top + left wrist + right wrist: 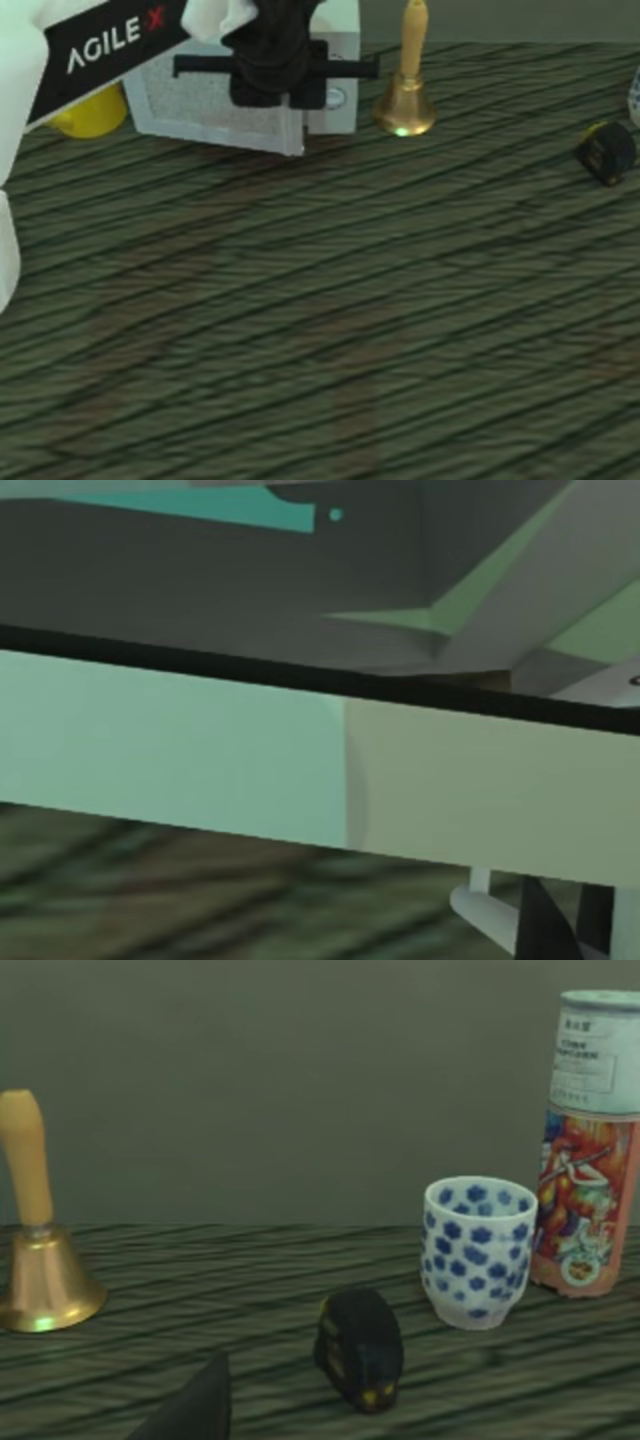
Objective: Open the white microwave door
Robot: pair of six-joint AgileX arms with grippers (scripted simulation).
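Note:
The white microwave (340, 40) stands at the back left of the table. Its white microwave door (205, 100), with the grey mesh window, is swung out a little, its free edge (298, 140) standing forward of the knob panel (336, 98). My left gripper (280, 95) hangs over the door's front, at that free edge. In the left wrist view the door's edge (200, 750) is a broad pale band, with the dark cavity (250, 580) behind it. The dark fingers (545, 925) are closed around the white bar handle (490, 910). My right gripper (205, 1415) is parked off to the right, showing only as a dark tip.
A yellow object (90, 115) sits left of the microwave. A brass bell (405, 100) with a wooden grip stands just right of it. Further right lie a black tape measure (607, 150), a blue-flowered cup (478, 1250) and a tall printed can (590, 1140).

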